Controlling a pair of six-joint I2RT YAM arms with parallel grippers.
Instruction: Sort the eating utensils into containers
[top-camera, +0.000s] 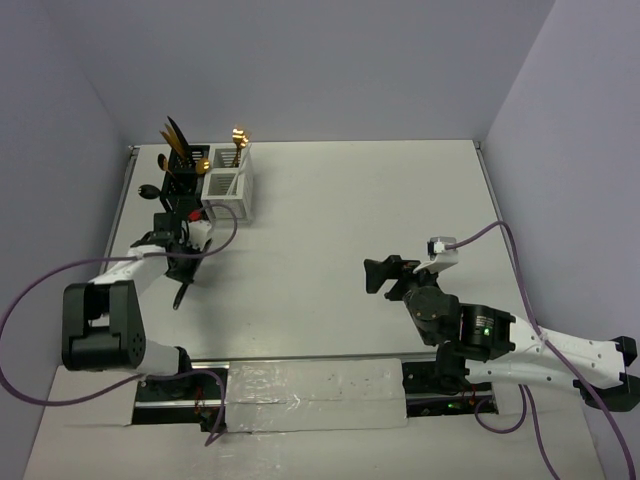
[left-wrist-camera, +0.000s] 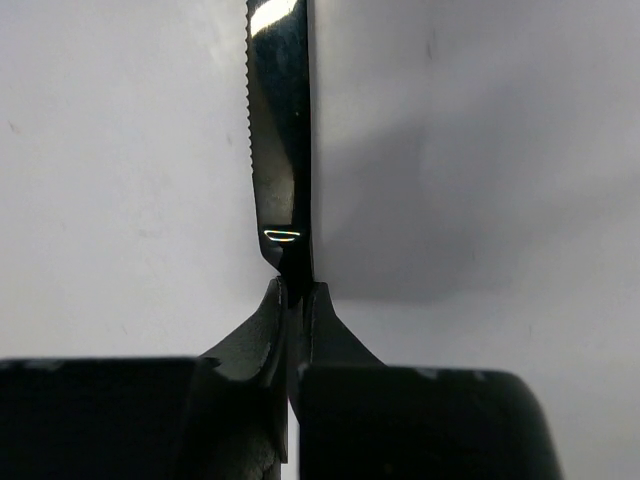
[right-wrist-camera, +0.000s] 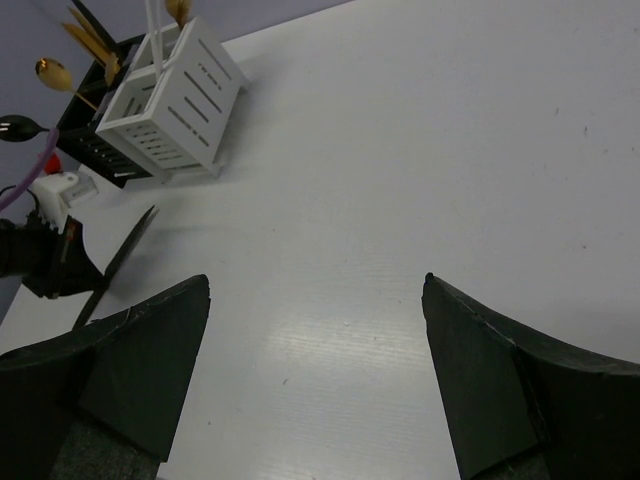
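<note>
Closest in, my left gripper (left-wrist-camera: 297, 300) pinches a black knife (left-wrist-camera: 280, 150), blade ahead, just below the black caddy (top-camera: 176, 180) at upper left, so I can lift it in; right gripper (top-camera: 373, 274) hangs spread wide, mid-right.

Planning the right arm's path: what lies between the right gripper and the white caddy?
Only bare table between right gripper and white caddy, per the top view.

Left hand (left-wrist-camera: 297, 292) pinched tightly closed, right hand (right-wrist-camera: 316, 300) spread wide apart.
</note>
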